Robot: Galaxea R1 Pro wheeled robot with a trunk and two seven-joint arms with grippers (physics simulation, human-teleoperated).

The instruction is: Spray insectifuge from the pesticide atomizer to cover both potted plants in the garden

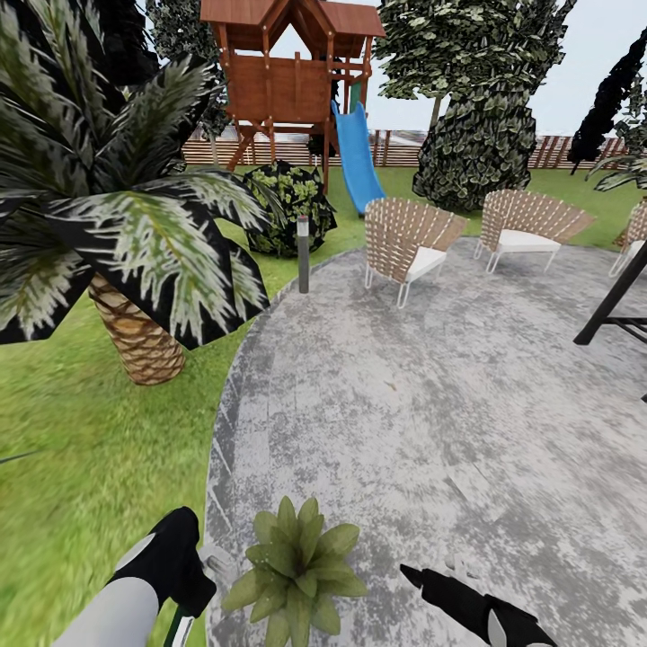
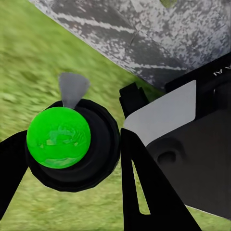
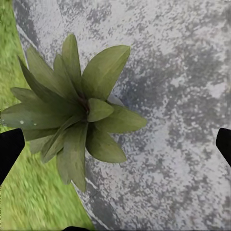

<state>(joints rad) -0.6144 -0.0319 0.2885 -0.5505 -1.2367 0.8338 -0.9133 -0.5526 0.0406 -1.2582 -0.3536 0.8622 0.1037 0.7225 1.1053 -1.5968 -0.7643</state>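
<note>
**Atomizer in hand, plant at my feet**

A garden lies ahead: a round grey paved patch (image 1: 422, 395) runs from the middle out to 3 o'clock, with lawn (image 1: 81, 467) from 7 to 9. A big palm (image 1: 126, 225) fills 10 o'clock. A wooden playhouse (image 1: 288, 63) with a blue slide (image 1: 357, 157) stands at 12, and wicker chairs (image 1: 409, 238) sit at 1 to 2.

One plant (image 1: 296, 562) sits at 6 o'clock, right on the paving's edge where stone meets grass. In the right wrist view its pointed leaves spread flat, half over the lawn and half over the stone.

My left tool (image 1: 180, 553) is at 7 o'clock, just beside the plant. In its wrist view its dark fingers (image 2: 144, 192) flank the atomizer (image 2: 58, 137), a round black body with a bright green ball on top. I judge the tool clenched on it. A pale grey cone (image 2: 72, 89) stands off the atomizer toward the grass. It may be nozzle or spray, and I cannot tell which. I hold it low and close so the mist would land on the leaves.

My right tool (image 1: 418, 575) hangs at 5 o'clock, released and empty, its fingertips (image 3: 9, 149) wide apart. It is kept off to the side, I think, to leave the plant open to spraying.

This plant is one of two to cover. The next move needs the nozzle turned onto the rosette.
</note>
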